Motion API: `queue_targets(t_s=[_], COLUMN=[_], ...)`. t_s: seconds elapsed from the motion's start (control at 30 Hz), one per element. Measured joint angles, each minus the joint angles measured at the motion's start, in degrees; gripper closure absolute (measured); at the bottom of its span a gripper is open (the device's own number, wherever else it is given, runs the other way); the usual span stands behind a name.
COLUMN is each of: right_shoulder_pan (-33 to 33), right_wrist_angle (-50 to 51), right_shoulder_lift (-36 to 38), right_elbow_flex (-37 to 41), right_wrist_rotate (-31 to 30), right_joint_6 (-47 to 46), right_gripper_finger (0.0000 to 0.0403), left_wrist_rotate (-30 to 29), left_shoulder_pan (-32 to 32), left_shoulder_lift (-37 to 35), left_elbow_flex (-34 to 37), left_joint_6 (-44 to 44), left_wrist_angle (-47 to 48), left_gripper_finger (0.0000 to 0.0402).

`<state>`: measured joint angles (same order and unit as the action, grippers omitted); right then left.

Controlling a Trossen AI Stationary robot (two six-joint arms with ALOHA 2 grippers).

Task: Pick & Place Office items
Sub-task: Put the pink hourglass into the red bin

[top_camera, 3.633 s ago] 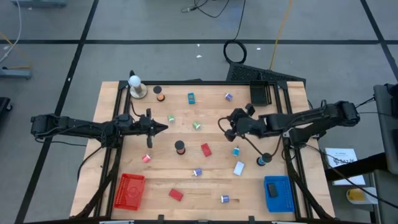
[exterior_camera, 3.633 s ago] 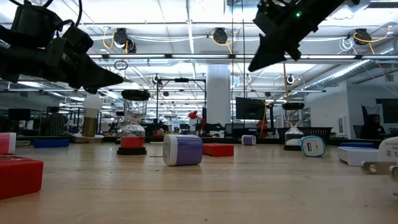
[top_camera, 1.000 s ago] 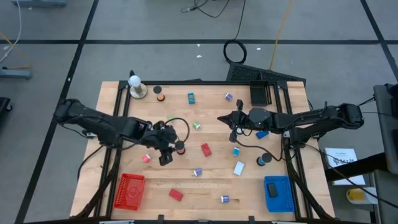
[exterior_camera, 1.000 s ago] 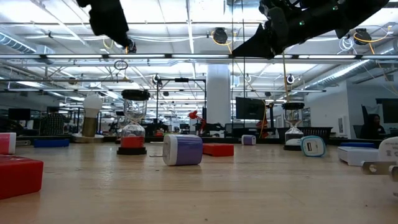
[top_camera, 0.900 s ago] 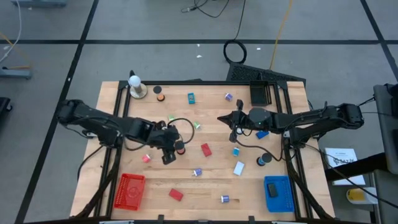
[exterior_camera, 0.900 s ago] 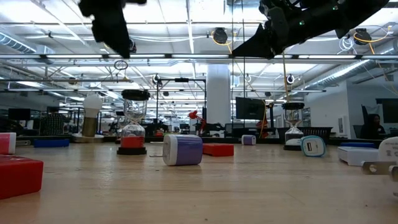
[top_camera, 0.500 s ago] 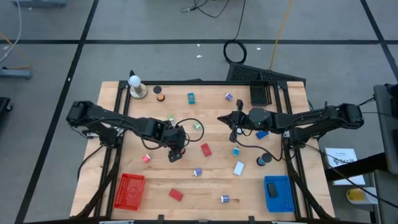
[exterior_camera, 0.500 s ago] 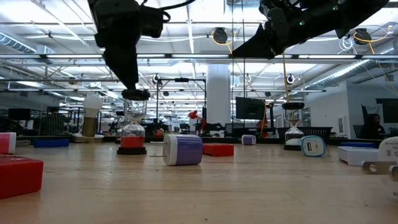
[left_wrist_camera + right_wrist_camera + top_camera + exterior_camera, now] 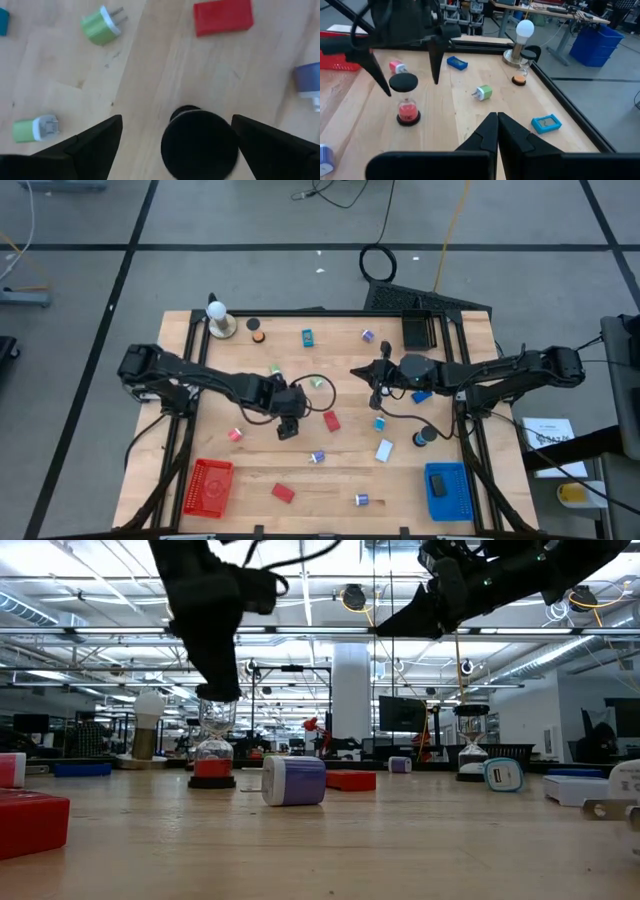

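Your left pincer (image 9: 405, 65) is hanging spread wide directly over the sand timer (image 9: 406, 100) standing upright mid-surface, so you should be lowering straight until both fingers (image 9: 90, 145) are flanking its black top cap (image 9: 200, 145) evenly before pinching.

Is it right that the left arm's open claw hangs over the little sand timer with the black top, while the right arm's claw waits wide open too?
Not quite: the right gripper is shut, fingertips pressed together in the right wrist view. The left gripper is indeed open above the black-capped sand timer.
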<state>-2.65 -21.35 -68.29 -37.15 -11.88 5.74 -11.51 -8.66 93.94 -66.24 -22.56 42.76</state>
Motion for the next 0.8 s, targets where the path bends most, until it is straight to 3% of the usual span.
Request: queue_targets(t_s=[0.2,0.5,0.8], right_shoulder_pan=[0.0,0.0,0.0], right_wrist_angle=[-0.2,-0.2,-0.2], right_shoulder_lift=[0.0,0.0,0.0], right_elbow_flex=[0.0,0.0,0.0], right_wrist_rotate=[0.0,0.0,0.0], right_joint_6=[0.4,0.9,1.0], right_gripper_finger=[0.0402,0.0402,0.0402], left_wrist_rotate=[1.2,1.3,3.8], left_shoulder_pan=[0.1,0.0,-2.1], left_shoulder_lift=[3.1,2.6,-1.7], left_elbow_flex=[0.0,0.0,-1.2], left_joint_6=[1.8,2.7,2.2], left_wrist_angle=[0.0,0.3,7.1], left_gripper_finger=[0.0055,0.0193,0.0192])
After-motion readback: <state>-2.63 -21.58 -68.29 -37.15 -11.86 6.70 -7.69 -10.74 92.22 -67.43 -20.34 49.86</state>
